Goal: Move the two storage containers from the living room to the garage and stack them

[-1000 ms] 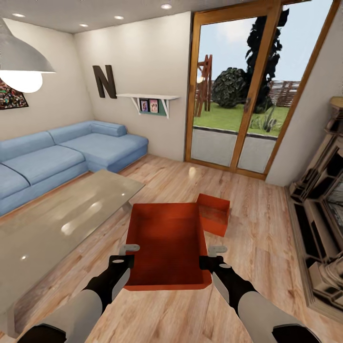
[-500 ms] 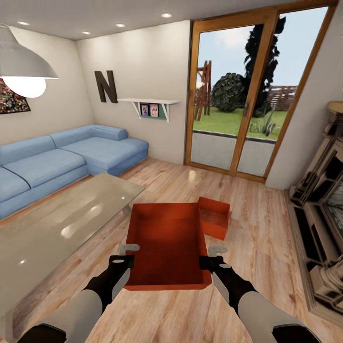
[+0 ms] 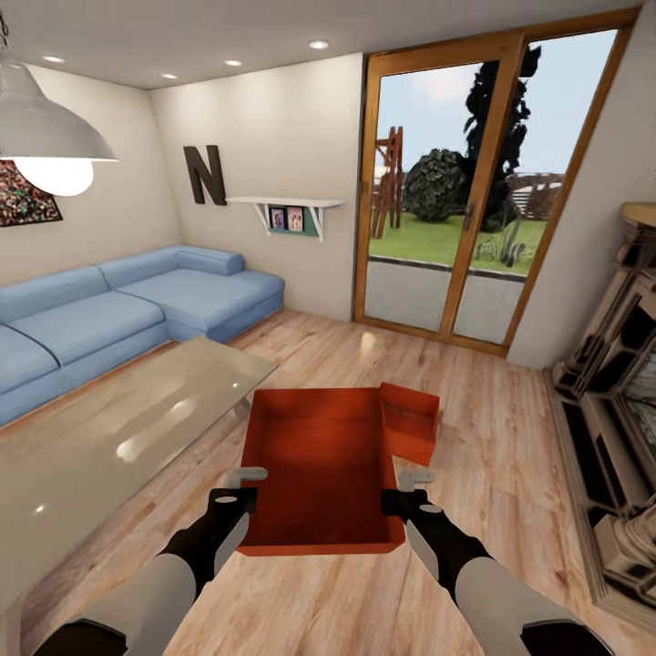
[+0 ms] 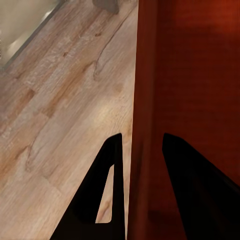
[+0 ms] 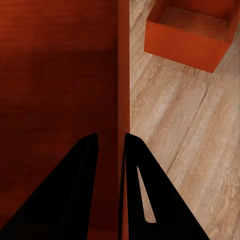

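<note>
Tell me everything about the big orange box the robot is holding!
The held container is a red-orange, open-top rectangular bin with plain straight walls, empty inside. It looks like wood. It sits level above the wood floor, in front of the robot. The left tool pinches its left wall and the right tool its right wall.

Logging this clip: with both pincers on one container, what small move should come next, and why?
Probably turn the base away toward the garage. The left pincer and right pincer each straddle a side wall of the held container, seemingly lifted off the wood floor; the other container waits there.
</note>
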{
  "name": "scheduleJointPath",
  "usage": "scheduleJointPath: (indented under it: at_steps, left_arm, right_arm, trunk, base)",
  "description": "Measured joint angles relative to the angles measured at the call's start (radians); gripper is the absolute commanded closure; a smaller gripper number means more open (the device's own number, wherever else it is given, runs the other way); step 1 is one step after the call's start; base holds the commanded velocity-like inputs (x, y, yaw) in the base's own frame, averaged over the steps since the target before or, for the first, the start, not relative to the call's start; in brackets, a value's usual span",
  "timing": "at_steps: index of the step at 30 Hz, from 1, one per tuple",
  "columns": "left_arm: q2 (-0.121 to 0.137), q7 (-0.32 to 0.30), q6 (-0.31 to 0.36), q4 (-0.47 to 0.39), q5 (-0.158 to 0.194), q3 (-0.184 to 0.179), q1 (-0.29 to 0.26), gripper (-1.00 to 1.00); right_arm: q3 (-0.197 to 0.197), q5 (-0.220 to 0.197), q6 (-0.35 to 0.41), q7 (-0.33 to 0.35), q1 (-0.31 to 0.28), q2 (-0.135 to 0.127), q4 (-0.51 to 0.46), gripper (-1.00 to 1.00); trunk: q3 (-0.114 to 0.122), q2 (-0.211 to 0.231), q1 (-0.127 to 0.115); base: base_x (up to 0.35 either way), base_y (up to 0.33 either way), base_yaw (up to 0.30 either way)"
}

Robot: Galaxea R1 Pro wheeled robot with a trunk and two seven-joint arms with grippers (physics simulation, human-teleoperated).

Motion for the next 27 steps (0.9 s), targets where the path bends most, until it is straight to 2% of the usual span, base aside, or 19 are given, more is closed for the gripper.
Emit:
scheduleJointPath:
  at_steps: [27]
  left_arm:
    - [0.000,0.000,0.000,0.000,0.000,0.000,0.000,1.00]
  right_arm:
    - [0.000,0.000,0.000,0.000,0.000,0.000,0.000,1.00]
  trunk:
    - [0.043,0.000,0.000]
  base:
    - [0.000,0.000,0.000]
